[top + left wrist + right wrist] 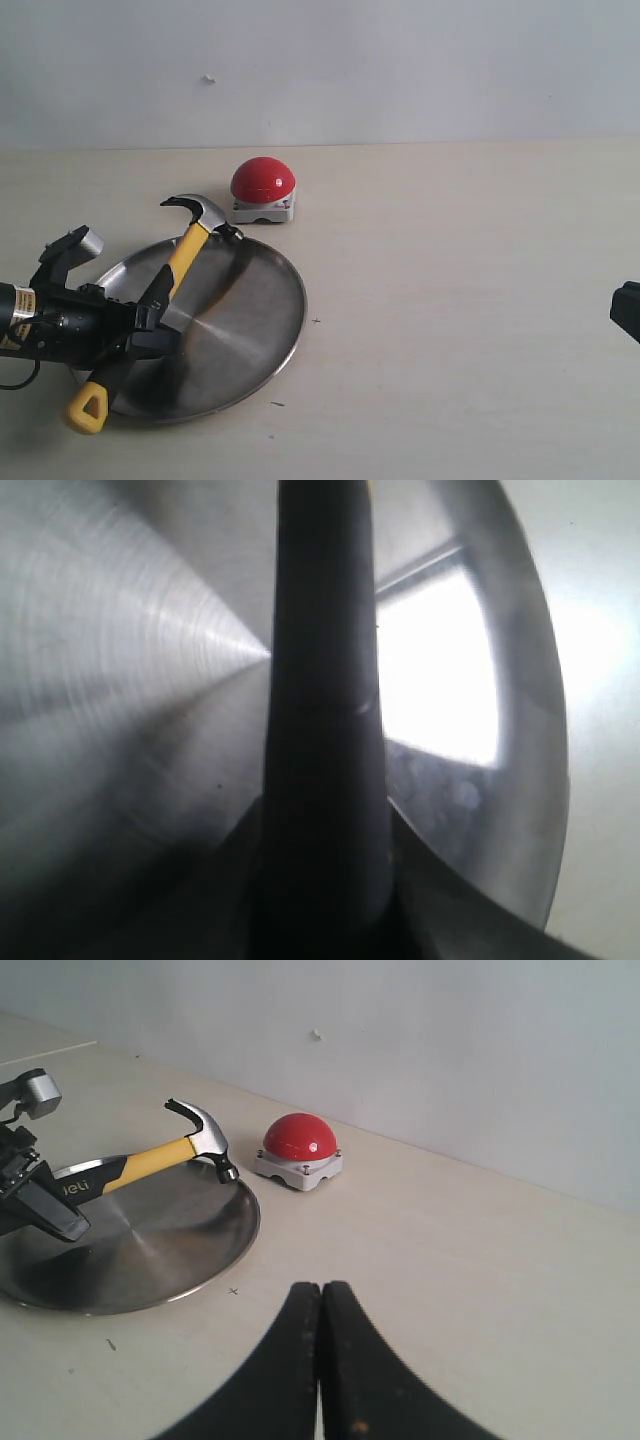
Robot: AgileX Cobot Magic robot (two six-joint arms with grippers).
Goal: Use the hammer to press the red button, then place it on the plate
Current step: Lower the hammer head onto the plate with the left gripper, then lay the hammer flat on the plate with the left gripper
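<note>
The hammer [186, 254] lies slanted over the silver plate [240, 310]. Its dark head is at the plate's far rim, close to the red button [263, 179], and its yellow looped end sticks out past the near rim. My left gripper [158, 318] is shut on the hammer's black handle above the plate. In the left wrist view the black handle [325, 710] fills the middle over the plate [130, 680]. My right gripper [321, 1292] is shut and empty, far off to the right; its view shows the hammer [165, 1152], the button [299, 1137] and the plate [160, 1250].
The beige table [450, 300] stretches to the right of the plate up to the right arm [627, 310] at the frame's edge. A pale wall [400, 70] rises behind the button. Small dark marks dot the table near the plate.
</note>
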